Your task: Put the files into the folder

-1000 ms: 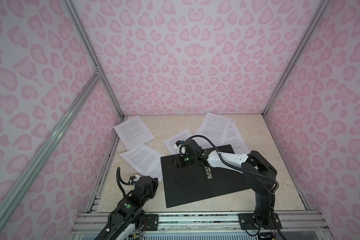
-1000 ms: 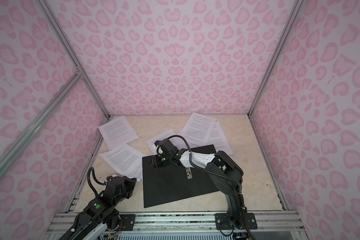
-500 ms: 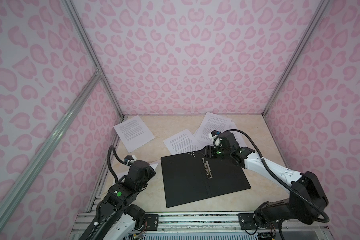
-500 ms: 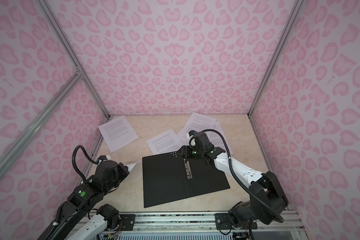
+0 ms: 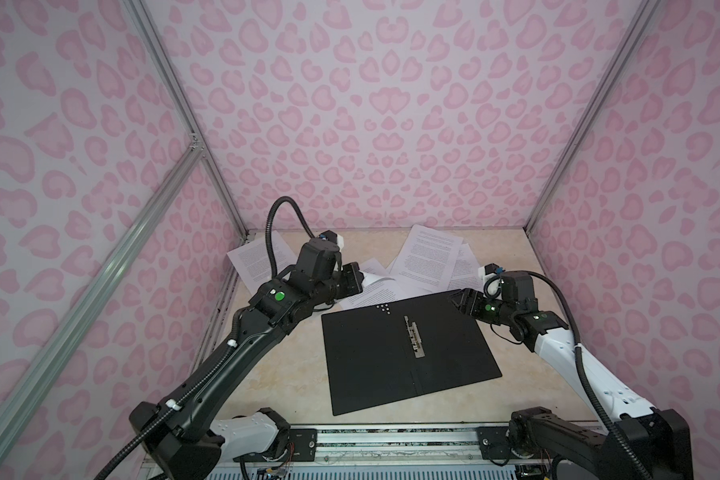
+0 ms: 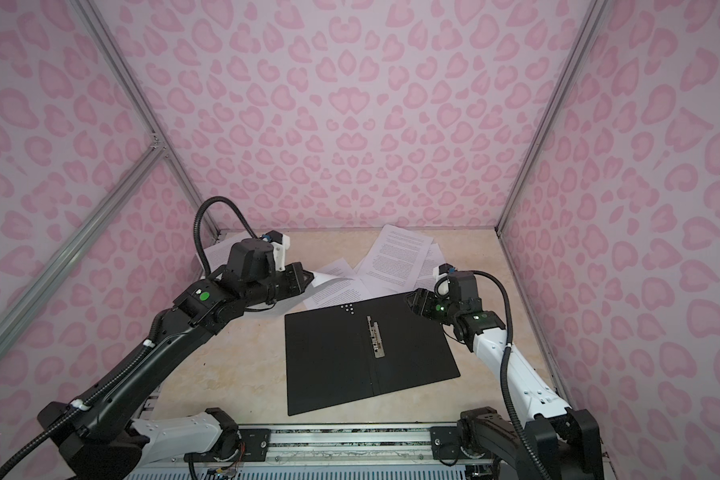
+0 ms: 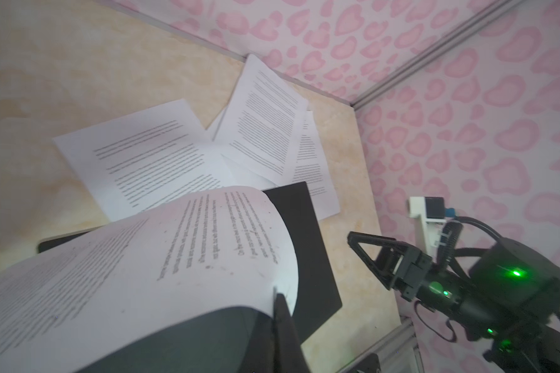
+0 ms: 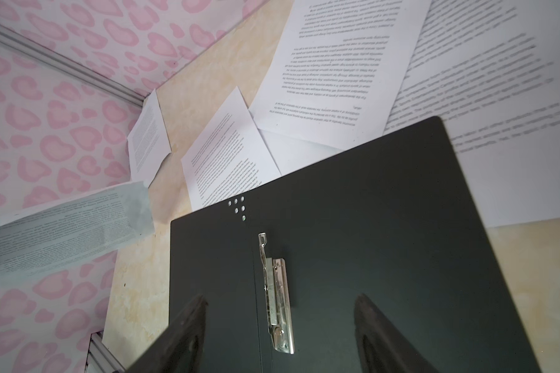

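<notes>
Gripping a curled sheet (image 7: 175, 252) in the left pincer (image 5: 359, 279), right pincer (image 5: 454, 298) gaping empty by the folder (image 5: 371, 353)

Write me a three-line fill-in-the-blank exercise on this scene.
The left gripper is ____ on a lifted sheet of printed paper.
The folder lies flat and ____, black inside up.
The right gripper, jaws apart above the folder's far right corner, holds ____.
Missing words: shut; open; nothing.
</notes>
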Motion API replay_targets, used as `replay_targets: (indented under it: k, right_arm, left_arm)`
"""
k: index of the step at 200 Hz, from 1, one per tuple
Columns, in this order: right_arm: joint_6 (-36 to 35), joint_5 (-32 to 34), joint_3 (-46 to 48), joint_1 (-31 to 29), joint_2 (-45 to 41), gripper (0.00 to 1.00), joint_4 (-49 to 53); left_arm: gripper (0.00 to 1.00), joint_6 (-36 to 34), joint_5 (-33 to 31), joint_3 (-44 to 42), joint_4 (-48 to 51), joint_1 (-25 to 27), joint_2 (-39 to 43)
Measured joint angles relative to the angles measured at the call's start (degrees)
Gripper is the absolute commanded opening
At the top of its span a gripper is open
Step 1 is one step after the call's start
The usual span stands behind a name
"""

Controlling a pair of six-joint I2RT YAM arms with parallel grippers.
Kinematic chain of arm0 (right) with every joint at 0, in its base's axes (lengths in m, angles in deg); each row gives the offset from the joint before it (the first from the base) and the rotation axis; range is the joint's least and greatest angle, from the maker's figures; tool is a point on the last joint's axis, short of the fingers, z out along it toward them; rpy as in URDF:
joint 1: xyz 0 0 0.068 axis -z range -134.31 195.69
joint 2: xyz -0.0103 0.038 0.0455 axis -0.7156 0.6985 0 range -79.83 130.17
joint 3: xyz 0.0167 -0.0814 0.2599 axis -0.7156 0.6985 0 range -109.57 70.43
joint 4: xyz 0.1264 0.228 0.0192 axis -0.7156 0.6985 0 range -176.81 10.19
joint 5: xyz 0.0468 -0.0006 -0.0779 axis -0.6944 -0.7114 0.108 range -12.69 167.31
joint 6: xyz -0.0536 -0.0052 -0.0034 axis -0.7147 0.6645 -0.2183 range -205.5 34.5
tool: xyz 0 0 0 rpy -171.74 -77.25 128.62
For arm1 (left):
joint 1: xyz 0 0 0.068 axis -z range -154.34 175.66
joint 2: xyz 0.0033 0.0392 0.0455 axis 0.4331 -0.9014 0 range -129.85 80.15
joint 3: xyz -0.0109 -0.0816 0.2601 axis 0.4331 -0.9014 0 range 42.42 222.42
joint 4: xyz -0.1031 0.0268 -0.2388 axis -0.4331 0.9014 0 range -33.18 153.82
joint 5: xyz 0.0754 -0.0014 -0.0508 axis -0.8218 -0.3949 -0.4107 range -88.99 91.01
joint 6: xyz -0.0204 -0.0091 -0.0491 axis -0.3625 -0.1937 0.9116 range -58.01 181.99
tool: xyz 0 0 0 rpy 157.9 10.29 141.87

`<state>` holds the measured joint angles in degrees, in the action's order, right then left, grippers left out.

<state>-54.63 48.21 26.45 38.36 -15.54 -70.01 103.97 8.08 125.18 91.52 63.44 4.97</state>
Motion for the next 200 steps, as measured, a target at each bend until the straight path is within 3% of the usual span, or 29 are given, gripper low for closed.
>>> replay_targets:
  k: [31, 51, 76, 106, 127, 146, 200]
  right_arm:
    - [0.0, -2.5, 0.0, 6.0, -1.1, 0.76, 1.6]
    - [0.0, -3.4, 0.4, 8.5, -2.4, 0.77, 2.3]
    - [0.3, -3.7, 2.5, 13.2, -5.2, 0.80, 2.9]
    - [2.0, -2.8, 7.1, 18.5, -8.5, 0.82, 2.4]
    - [2.6, -3.9, 9.5, 18.2, -8.3, 0.82, 1.2]
    - [2.5, -4.1, 11.2, 15.1, -6.8, 0.83, -0.3]
    - [1.4, -5.4, 16.5, 5.3, 0.4, 0.84, -6.2]
  left_arm:
    - [0.04, 0.1, 6.1, 9.2, -4.6, 5.5, -7.6]
    - [0.04, 0.7, 8.1, 8.5, -7.1, 8.5, -8.4]
    - [0.04, 2.9, 10.1, -1.7, -12.2, 10.8, -6.4]
    - [0.04, 8.4, 11.0, -24.7, -19.4, 13.3, -0.1]
    - [0.04, 12.9, 11.9, -38.4, -25.1, 15.0, 2.1]
    - [0.04, 16.0, 11.4, -45.8, -27.6, 15.0, 0.8]
    - [0.03, 17.9, 11.6, -49.0, -33.6, 15.4, -9.0]
